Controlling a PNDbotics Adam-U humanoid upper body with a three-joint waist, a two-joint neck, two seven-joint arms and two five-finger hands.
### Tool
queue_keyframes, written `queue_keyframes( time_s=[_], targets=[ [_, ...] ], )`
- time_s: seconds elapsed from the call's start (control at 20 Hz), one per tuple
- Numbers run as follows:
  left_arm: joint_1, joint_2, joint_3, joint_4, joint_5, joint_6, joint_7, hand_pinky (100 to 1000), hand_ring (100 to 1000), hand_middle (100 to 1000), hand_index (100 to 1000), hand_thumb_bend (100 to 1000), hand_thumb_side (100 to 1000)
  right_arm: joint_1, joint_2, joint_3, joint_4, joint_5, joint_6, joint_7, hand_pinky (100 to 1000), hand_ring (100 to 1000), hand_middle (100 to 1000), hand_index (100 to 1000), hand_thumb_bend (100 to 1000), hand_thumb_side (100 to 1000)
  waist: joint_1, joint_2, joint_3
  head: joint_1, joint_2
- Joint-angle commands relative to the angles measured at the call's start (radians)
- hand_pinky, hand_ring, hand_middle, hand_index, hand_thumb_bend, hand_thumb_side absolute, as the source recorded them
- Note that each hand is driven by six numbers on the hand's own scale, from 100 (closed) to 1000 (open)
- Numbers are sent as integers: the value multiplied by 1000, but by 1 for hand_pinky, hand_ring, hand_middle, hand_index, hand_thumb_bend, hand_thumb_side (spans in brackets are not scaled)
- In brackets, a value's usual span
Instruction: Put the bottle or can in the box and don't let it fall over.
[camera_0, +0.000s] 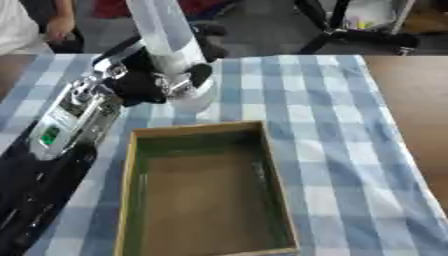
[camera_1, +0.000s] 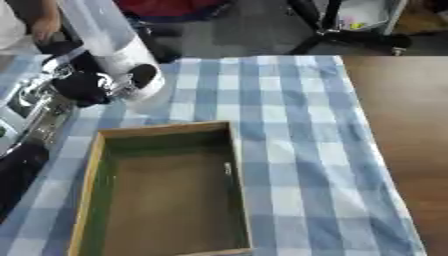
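- The left hand (camera_0: 144, 82), black with silver joints, is reaching in from the left side and wrapping its fingers around a tall white bottle (camera_0: 171, 47).
- The bottle is held tilted in the air, its base above the cloth just beyond the far left corner of the box (camera_0: 276, 180).
- The box, a shallow open rectangle with pale wooden walls and a greenish-brown inside, is lying on the near middle of the counter and holding nothing visible.
- A blue-and-white checked cloth (camera_0: 332, 125) is covering most of the counter (camera_0: 411, 100), whose bare brown wood is showing along the right side.
- The left forearm is running along the left edge of the view, carrying a silver housing with a small green patch (camera_0: 50, 135).
- The right hand is appearing in neither eye view.
- Dark stand legs (camera_1: 332, 32) are standing on the floor beyond the far edge.
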Motion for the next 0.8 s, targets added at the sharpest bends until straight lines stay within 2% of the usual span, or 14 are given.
queue_keyframes(
  time_s=[0.05,0.35,0.75,0.8],
  targets=[
    [25,6,-8,-88,-27,-13,-3,1000,857,893,386,100,137,-3,-28,-13,-15,-9,2,-6,855,991,1000,1000,100,640,-3,-22,1,-4,2],
    [104,1,-22,-104,-90,-110,-43,1000,864,898,415,100,217,-6,-22,-16,-18,-11,0,-10,855,991,1000,1000,100,638,-9,-15,3,-2,-3],
    [168,1,-22,-40,-159,-256,-76,1000,869,896,441,100,285,-7,-13,-16,-18,-9,-2,-10,855,991,1000,1000,100,640,-18,-6,0,-2,-10],
    [173,2,-22,-30,-163,-275,-76,1000,872,900,504,100,201,-6,-11,-16,-18,-9,-3,-10,855,991,1000,1000,100,640,-19,-5,0,-1,-10]
  ],
)
